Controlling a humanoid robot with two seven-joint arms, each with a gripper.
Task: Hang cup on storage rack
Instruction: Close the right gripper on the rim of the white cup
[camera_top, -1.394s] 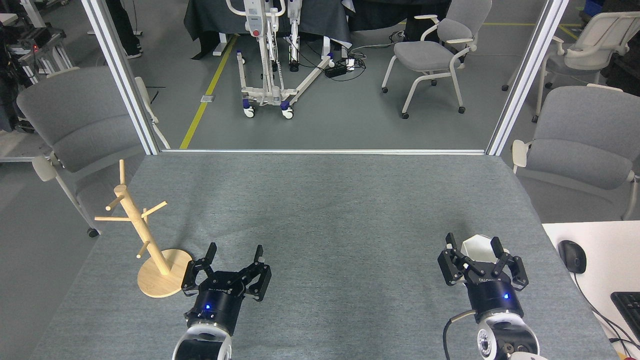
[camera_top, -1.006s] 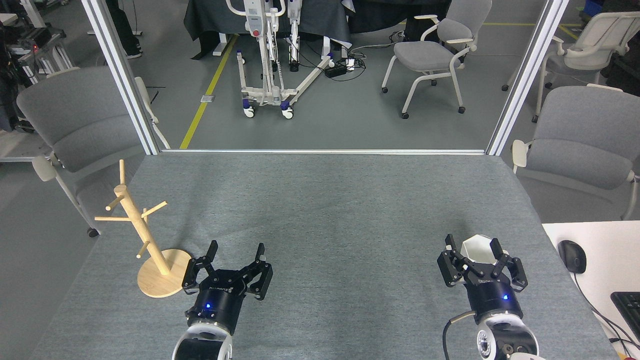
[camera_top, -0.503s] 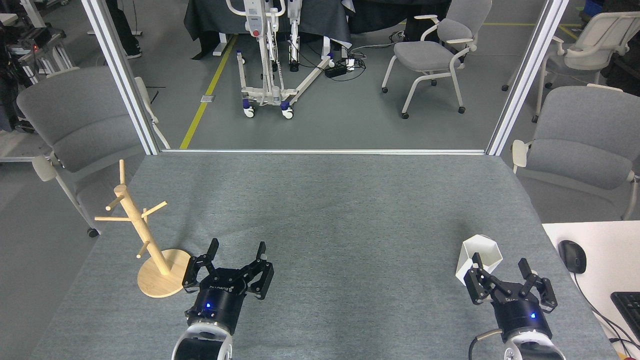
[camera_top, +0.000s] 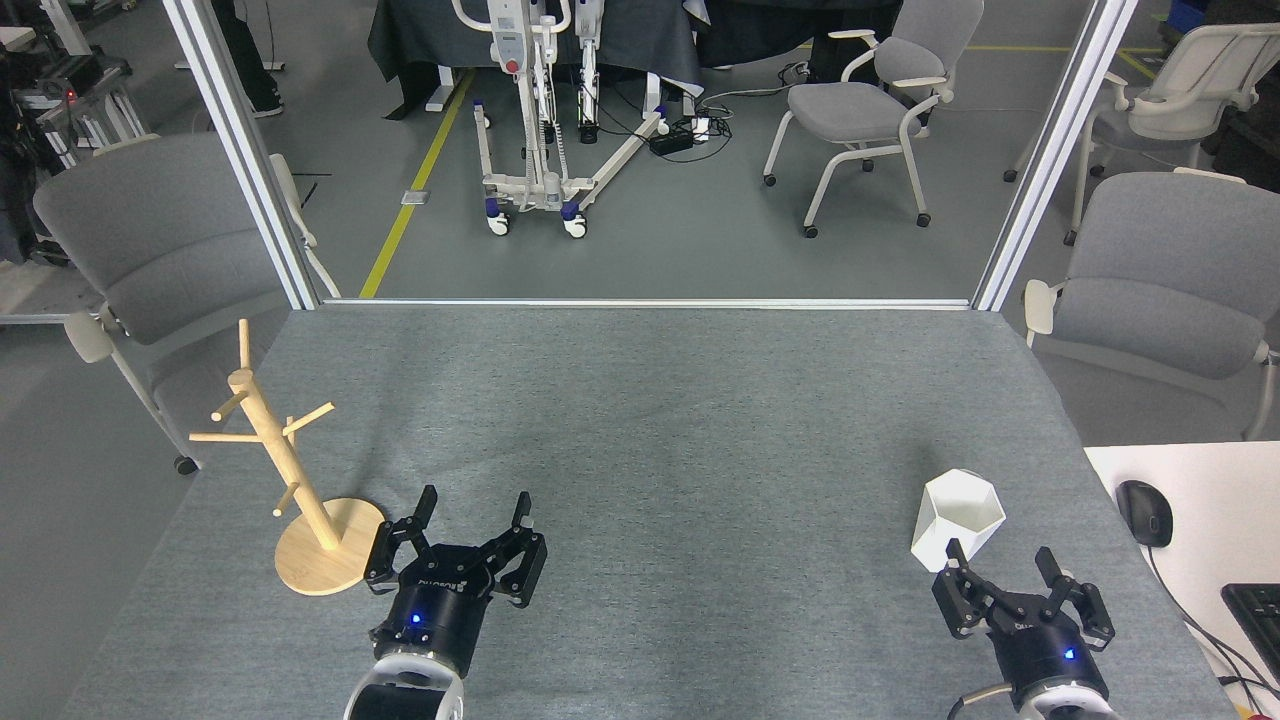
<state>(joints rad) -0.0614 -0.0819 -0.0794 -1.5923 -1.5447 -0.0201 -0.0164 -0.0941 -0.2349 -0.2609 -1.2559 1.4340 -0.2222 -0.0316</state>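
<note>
My right gripper (camera_top: 1001, 566) sits nearest, fingers spread and empty, just short of the cup (camera_top: 956, 526) standing on the grey table (camera_top: 650, 420). My left gripper (camera_top: 474, 508) is spread too, beside the storage rack (camera_top: 300, 480) at far left.

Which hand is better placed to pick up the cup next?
Right. The right hand is open just in front of the cup, which stands free on the table. The left hand is open beside the storage rack, far from it.
</note>
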